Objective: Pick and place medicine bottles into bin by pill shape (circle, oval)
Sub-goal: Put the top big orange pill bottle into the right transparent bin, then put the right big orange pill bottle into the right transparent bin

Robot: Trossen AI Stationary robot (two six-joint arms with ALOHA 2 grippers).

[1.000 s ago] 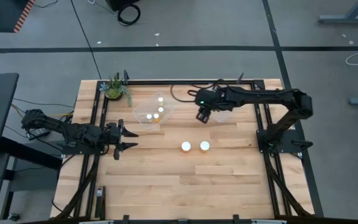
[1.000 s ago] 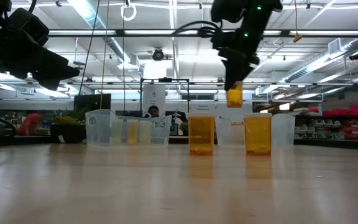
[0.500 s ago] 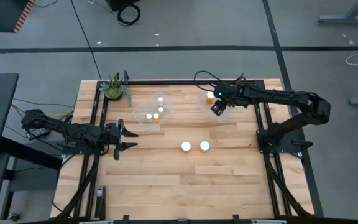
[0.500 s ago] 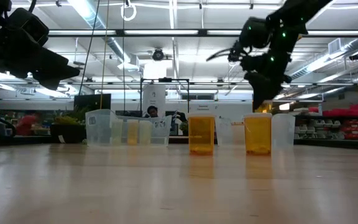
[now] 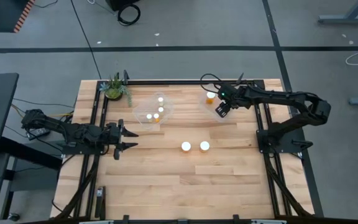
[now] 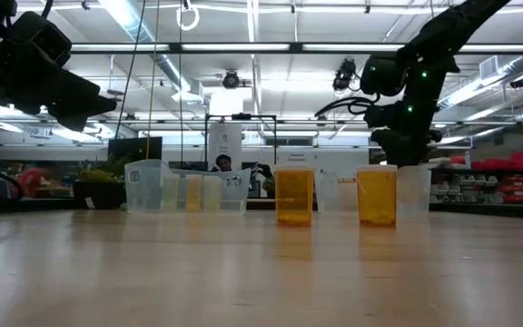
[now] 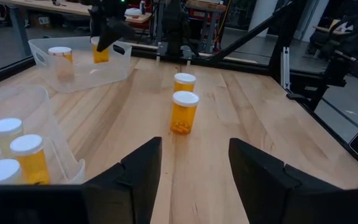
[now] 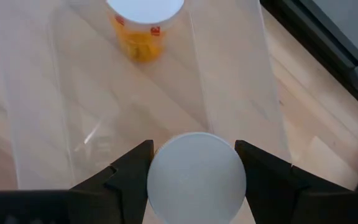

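The right pincer (image 5: 222,110) is over the clear bin (image 5: 229,116) at the far right part of the wooden counter (image 5: 166,174), and it is pinching a medicine bottle (image 8: 196,176) by its white cap, the two fingers (image 8: 129,171) pressed against both sides of it. Inside this bin one orange bottle (image 5: 211,96) with a white cap stands already. A second clear bin (image 5: 143,112) is at the far left part of the counter, beside a small green plant (image 5: 114,86), and it has several bottles (image 5: 159,109) inside. Two more orange bottles (image 5: 186,147) stand upright near the middle of the counter, just beside each other but not touching. The left pincer (image 5: 128,138) waits at the left side of the counter, above the surface, with its fingers spread and nothing between them.
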